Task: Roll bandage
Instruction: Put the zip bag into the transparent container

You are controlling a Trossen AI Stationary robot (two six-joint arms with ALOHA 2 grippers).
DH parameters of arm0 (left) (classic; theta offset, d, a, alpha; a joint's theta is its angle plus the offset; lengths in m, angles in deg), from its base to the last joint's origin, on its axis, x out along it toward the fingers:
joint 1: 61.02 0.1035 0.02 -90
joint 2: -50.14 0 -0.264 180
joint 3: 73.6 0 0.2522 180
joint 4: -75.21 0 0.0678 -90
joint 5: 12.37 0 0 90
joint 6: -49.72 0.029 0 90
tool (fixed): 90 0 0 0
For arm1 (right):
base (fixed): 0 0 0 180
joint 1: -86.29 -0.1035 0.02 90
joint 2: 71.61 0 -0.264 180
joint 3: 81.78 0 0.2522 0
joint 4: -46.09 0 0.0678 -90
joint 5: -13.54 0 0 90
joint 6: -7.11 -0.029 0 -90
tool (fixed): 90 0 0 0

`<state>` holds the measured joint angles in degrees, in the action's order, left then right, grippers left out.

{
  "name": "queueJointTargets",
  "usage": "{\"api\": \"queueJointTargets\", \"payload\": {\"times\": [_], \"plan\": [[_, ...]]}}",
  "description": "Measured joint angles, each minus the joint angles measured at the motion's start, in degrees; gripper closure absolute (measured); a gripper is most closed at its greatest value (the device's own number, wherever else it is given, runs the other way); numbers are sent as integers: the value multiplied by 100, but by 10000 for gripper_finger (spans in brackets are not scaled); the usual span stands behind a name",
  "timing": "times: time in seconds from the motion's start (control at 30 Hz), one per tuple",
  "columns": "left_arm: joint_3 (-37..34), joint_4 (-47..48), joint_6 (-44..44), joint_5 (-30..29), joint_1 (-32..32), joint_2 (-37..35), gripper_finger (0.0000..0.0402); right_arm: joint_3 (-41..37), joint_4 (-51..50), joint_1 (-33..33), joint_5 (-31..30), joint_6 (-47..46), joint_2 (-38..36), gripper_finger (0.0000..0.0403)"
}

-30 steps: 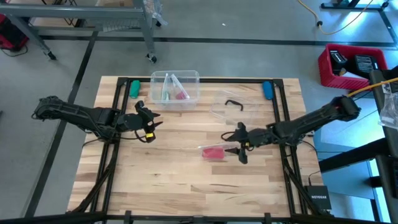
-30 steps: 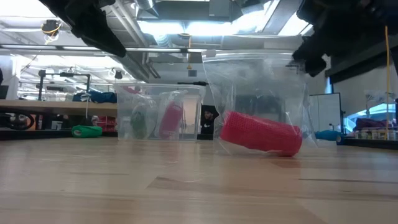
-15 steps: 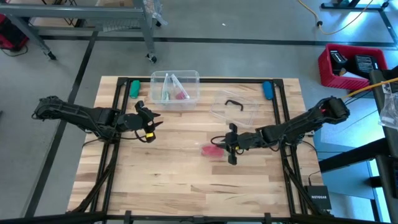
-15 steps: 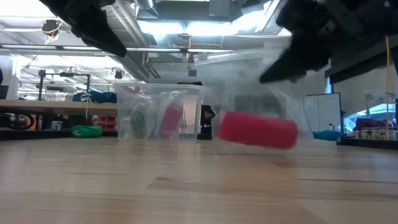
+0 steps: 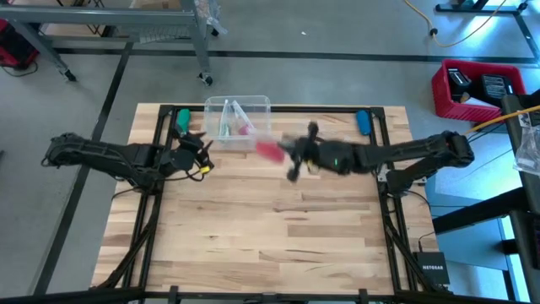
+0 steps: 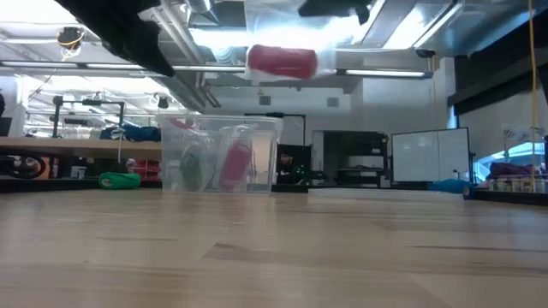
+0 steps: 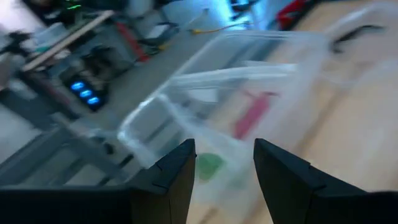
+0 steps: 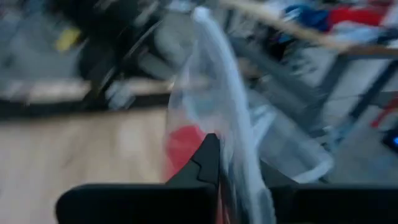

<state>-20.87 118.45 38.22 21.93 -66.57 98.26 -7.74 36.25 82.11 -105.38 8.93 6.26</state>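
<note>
Wooden table under workshop lights, bandage in the air.

Right gripper is clamped on a clear plastic wrapper with the red-pink bandage inside, held well above the tabletop near the clear plastic box. Left gripper, fingers apart and holding nothing, hovers just beside that box.
</note>
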Motion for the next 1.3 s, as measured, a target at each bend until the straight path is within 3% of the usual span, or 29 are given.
{"api": "queueJointTargets", "payload": {"times": [0.13, 0.3, 0.47, 0.67, 1.07, 1.3], "plan": [[0, 4, 153, -109, 425, 0, 247, 266, 910, 856, 314, 14, 278, 397], [-2, 38, 142, -104, 788, 0, 247, 550, 2303, 1696, 511, -209, 1138, 398], [-7, 47, 326, 180, 862, 0, 247, 1116, 2339, 2134, 502, -662, 2061, 396], [-9, 310, 189, 317, 859, 0, 247, 1238, 2004, 2145, -187, -892, 2544, 400], [-11, 262, 115, 321, 853, 2, 247, 1252, 1893, 2036, -116, -1831, 2805, 398], [-11, 256, 32, 321, 855, 2, 247, 1250, 1877, 2031, -724, -2057, 3045, 400]]}}
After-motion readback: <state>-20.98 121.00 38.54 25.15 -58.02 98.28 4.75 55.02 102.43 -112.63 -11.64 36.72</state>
